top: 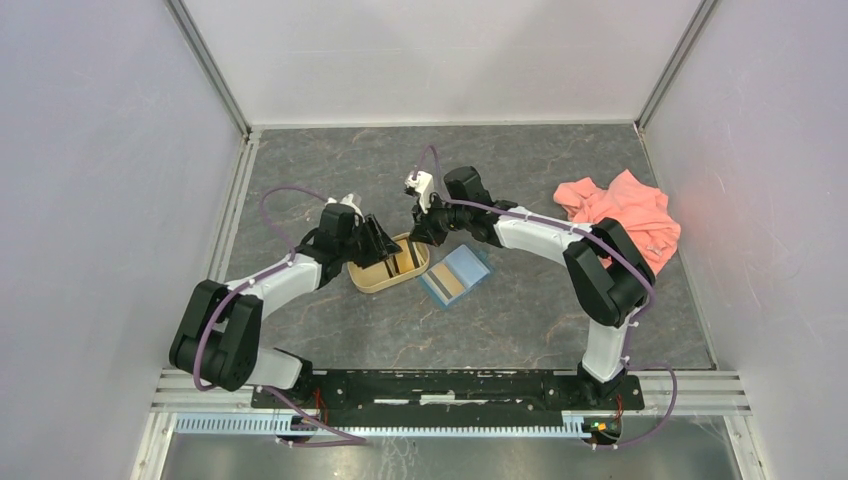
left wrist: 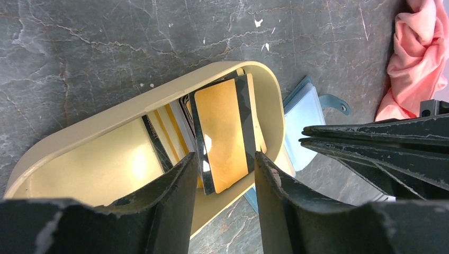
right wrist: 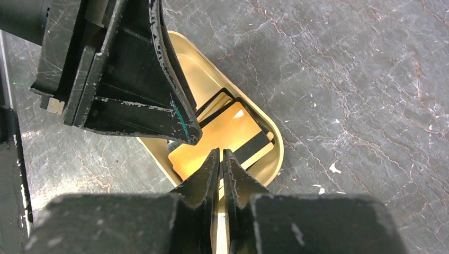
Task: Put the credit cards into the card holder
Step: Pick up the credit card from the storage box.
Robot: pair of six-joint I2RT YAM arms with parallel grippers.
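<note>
The left gripper (left wrist: 225, 155) reaches into the tan tray (left wrist: 106, 119). Its fingers stand apart on either side of a gold card (left wrist: 222, 127) that tilts up over the other cards (left wrist: 159, 138); whether they pinch it cannot be told. The right gripper (right wrist: 222, 154) hovers at the tray's end, fingers pressed nearly together with nothing seen between them. The teal card holder (top: 455, 275) lies open just beside the tray.
</note>
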